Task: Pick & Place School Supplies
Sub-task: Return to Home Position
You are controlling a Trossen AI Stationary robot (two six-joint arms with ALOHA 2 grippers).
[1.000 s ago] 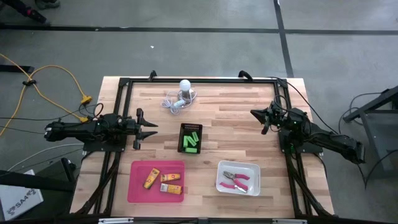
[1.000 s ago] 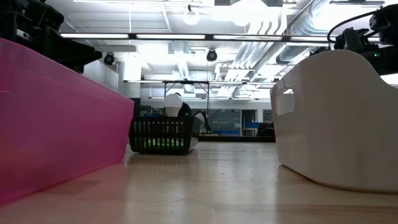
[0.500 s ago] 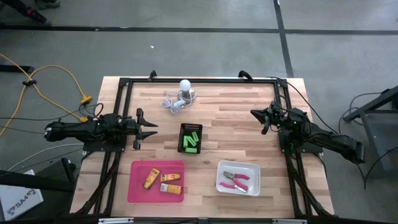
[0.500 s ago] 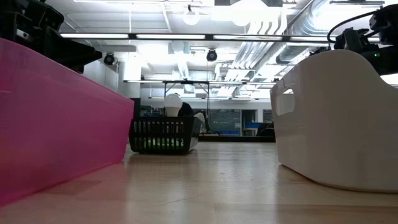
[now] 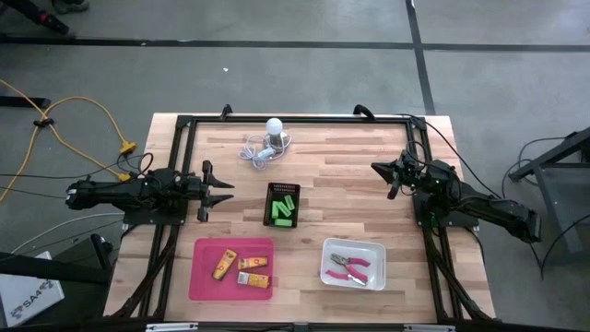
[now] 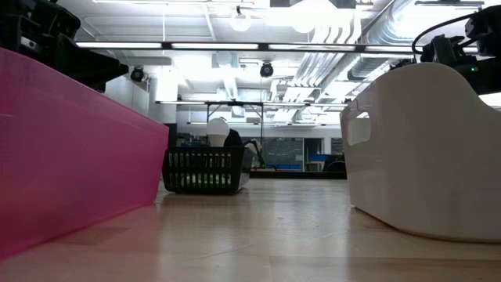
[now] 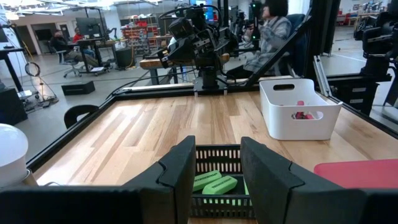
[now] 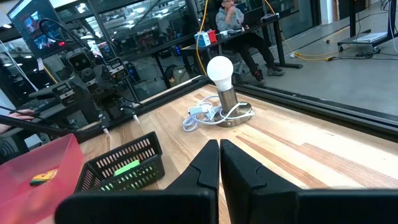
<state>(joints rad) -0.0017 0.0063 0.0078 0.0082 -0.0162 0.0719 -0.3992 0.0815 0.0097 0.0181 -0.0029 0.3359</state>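
- Wooden table (image 5: pixel 350 221) viewed from above, with one dark arm at each side edge.
- Left gripper (image 5: pixel 219 191) hung near the black bin (image 5: pixel 283 188), its fingers spread and holding nothing.
- Right gripper (image 5: pixel 376 168) hung over the table's right part, well apart from the bin, with its fingers pressed together and empty.
- Green erasers (image 5: pixel 284 210) lay inside the black bin.
- Yellow-orange pieces (image 5: pixel 241 266) lay in the pink tray (image 5: pixel 207 254).
- Pink-handled tool (image 5: pixel 351 267) lay in the white bin (image 5: pixel 353 242).
- White bulb (image 5: pixel 274 127) stood near the far edge.
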